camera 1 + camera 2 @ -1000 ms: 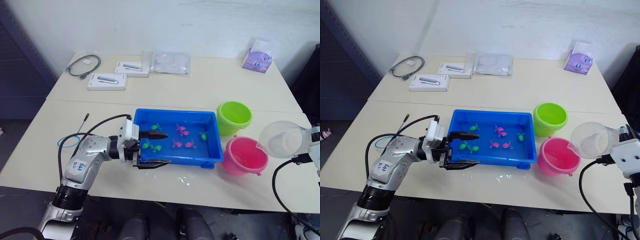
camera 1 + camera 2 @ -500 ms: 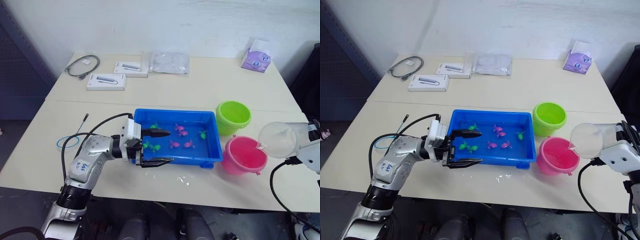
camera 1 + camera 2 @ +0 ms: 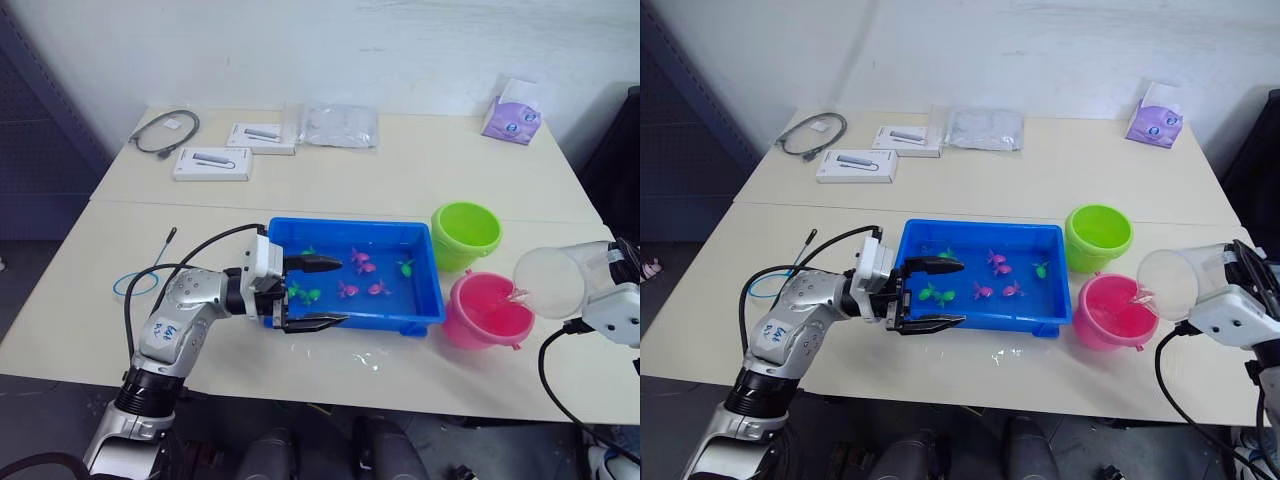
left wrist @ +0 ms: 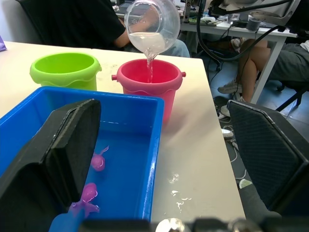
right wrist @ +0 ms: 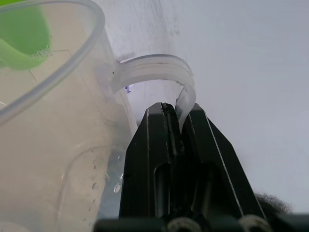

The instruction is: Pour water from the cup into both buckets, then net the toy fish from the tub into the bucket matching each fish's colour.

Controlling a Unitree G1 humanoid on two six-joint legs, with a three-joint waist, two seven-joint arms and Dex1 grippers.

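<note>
Water runs in a thin stream from the clear see-through plastic cup (image 4: 152, 21) into the bright pink round plastic bucket (image 3: 488, 311) directly beneath its lip. The right gripper (image 5: 176, 118) has its 2 black fingers pressed together on the cup's thin curved handle (the wrist view shows the handle pinched between them), and the cup is tipped toward the robot's left, hanging over the pink bucket's right rim. The lime green round plastic bucket (image 3: 467, 233) stands just beyond the pink one, farther from that gripper, and beside the far right corner of the shallow rectangular bright blue plastic tub (image 3: 425, 302).

The left gripper (image 3: 318, 293) hovers at the tub's left end with its fingers spread wide, 1 above the water and 1 over the tub's near rim, gripping nothing. Seen between its fingers lie 2 bright green toy fish (image 3: 303, 294); more pink-magenta toy fish (image 3: 363, 262) float farther along toward the buckets. The blue-rimmed ring net (image 3: 135, 283) on its thin dark stick lies on the cream table (image 3: 400, 170) well behind that gripper, out past the arm's elbow.
</note>
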